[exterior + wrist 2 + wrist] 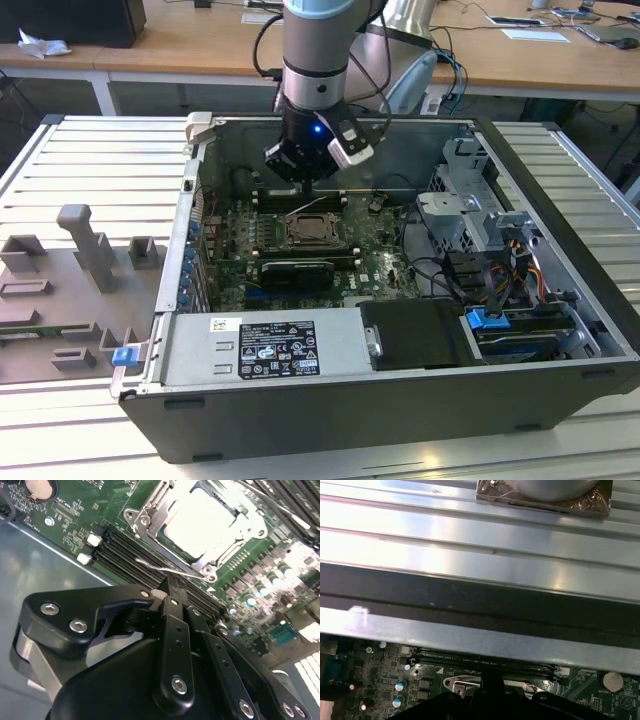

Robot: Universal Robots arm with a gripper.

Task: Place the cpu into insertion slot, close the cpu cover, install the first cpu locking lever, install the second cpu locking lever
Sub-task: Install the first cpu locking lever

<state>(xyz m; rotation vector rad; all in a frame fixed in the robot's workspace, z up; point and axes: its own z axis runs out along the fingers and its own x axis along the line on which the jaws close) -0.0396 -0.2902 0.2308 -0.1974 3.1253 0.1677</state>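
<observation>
While the pale silver-grey square cpu (199, 521) sits in the metal-rimmed insertion slot (150, 516) on the green circuit board (75, 510), the black claw (170, 587) hangs just above a thin wire lever (165, 569), fingers closed together, gripping nothing.

An open black computer case (540, 330) lies on a ribbed metal surface (90, 165), its green motherboard (225, 255) exposed. A grey power supply (260, 350) sits along the near edge, with a drive cage (470, 215) at the exterior view's right. Grey moulded fixtures (85, 245) stand at the exterior view's left; wooden desks (200, 45) line the background.
</observation>
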